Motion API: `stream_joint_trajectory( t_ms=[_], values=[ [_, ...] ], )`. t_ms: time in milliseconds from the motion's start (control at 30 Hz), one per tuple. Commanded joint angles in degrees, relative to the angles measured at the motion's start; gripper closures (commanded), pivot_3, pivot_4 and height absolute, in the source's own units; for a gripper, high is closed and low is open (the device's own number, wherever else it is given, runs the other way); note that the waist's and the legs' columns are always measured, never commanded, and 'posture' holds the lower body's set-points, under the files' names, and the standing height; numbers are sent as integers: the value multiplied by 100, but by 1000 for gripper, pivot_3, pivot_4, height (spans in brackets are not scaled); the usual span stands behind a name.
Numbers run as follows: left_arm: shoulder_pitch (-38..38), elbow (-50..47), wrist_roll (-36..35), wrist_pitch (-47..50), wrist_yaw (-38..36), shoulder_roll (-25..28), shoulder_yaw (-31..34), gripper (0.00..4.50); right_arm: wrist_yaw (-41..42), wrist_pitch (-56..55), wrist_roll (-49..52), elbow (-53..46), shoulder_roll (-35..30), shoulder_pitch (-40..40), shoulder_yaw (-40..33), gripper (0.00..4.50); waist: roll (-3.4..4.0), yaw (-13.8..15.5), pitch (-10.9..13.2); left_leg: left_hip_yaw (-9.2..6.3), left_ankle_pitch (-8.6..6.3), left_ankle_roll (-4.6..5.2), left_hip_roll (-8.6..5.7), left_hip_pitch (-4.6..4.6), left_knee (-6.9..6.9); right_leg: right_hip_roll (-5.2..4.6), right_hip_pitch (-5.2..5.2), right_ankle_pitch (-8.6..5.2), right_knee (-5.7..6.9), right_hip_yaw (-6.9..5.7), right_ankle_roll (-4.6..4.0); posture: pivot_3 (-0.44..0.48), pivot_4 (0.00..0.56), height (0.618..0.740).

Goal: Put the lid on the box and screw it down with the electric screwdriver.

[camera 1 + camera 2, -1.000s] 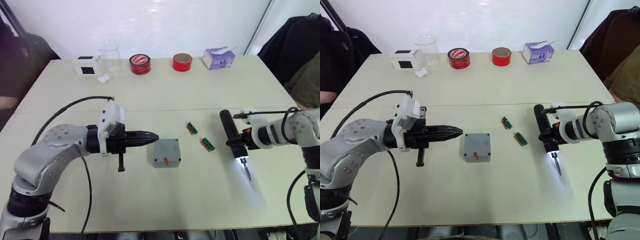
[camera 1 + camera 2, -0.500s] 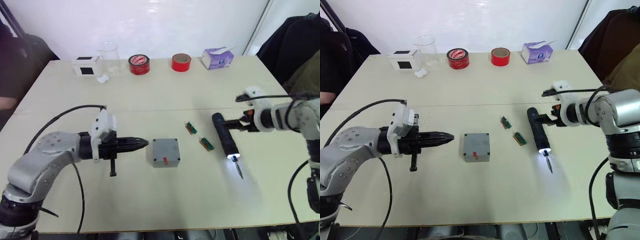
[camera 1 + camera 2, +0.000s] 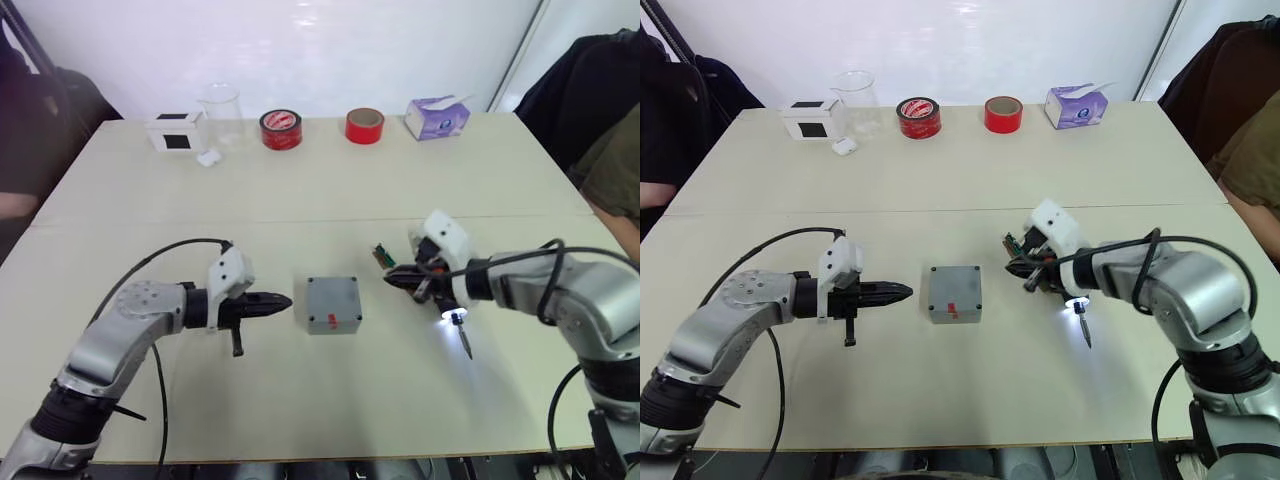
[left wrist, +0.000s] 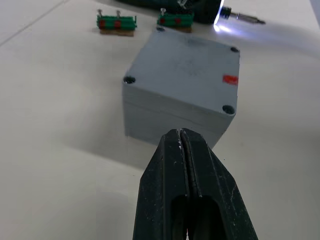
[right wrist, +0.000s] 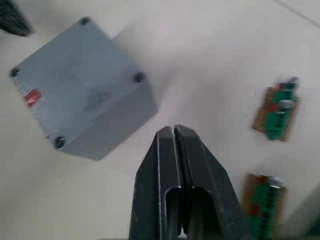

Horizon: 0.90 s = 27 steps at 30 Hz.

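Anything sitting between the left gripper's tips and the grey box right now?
Nothing: in the left wrist view, bare table separates the left gripper from the box. The right eye view shows the same gap.

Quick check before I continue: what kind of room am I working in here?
Likely a lab or workshop test bench: a plain pale table with tape rolls, small green circuit boards, a lit electric screwdriver and the grey box.

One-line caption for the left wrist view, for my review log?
Shut left claw pointing at the lidded grey box, lit electric screwdriver and two green circuit boards beyond.
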Motion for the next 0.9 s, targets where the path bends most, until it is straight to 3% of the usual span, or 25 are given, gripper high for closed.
stream_joint_trajectory(
  t_ms=[33, 300, 633, 800, 900],
  values=[
    [-175, 121, 222, -243, -4, -146, -112, 4500, -51, -232, -202, -291, 82, 60, 222, 4457, 0, 5, 0, 0, 0, 0, 0, 0, 0, 1, 0, 0, 1, 0, 0, 0, 150, 740],
    [-578, 601, 631, -429, 147, -665, -400, 4500, 128, -513, -438, -402, 249, 181, 812, 4457, 0, 9, 0, 0, 0, 1, -1, -2, 14, 1, 0, 0, 7, -1, 0, 0, 150, 740],
    [-810, 1065, 961, -681, 237, -1002, -389, 4500, 398, -282, -157, -765, 277, 313, 738, 4457, 0, 11, 0, -4, -4, 8, 0, -6, 46, 2, 5, 0, 23, -3, 0, 0, 150, 740],
    [-696, 988, 987, -641, 68, -722, -256, 4500, 341, -454, -394, -655, 57, 323, 568, 4457, 0, 1, 0, -5, -4, 8, 0, -6, 55, 2, 6, 1, 31, -4, 1, 0, 150, 740],
    [-324, 481, 673, -495, -461, -193, -107, 4500, 411, -766, -626, -271, -107, 246, 398, 4457, 0, -25, 0, -4, -4, 8, 2, -5, 57, 3, 5, 1, 32, -3, 1, 0, 150, 740]
  ],
)
